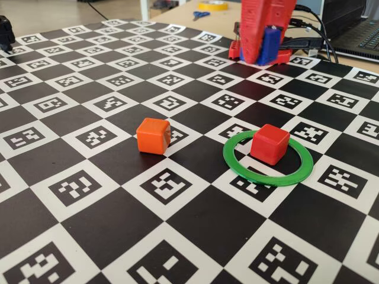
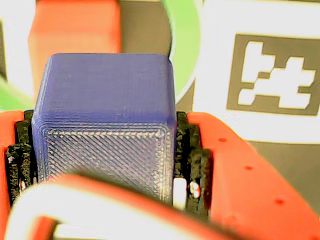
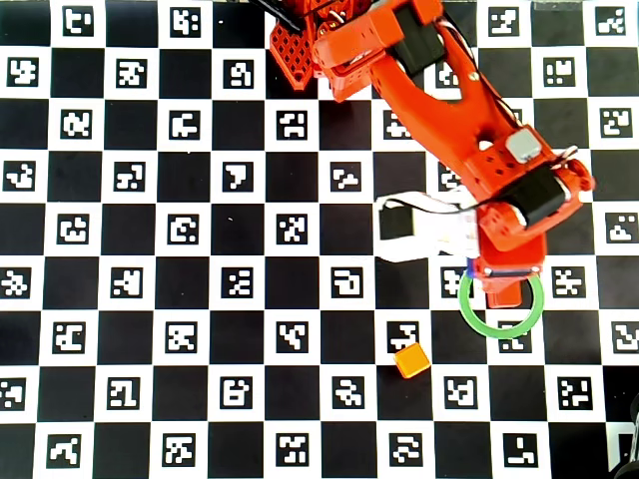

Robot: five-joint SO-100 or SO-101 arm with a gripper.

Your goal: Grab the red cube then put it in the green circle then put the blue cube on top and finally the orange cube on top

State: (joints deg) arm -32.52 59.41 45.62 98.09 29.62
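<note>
Gripping the blue cube (image 1: 270, 41) in the gripper (image 1: 265, 52) aloft behind the red cube (image 1: 270, 143) sitting inside the green circle (image 1: 267, 158), orange cube (image 1: 154, 135) lying left; in wrist view, clamping blue cube (image 2: 107, 117) between black pads (image 2: 192, 165); overhead, hovering above the ring

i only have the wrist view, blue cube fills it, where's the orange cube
Observer: The orange cube sits on the checkered board, outside the green circle, to its left in the fixed view.
Operator: is red inside the ring
Observer: Yes, the red cube rests inside it, toward the far side.
Operator: am i lined up
Observer: In the overhead view the claw holding the blue cube hangs over the circle's upper edge.
</note>
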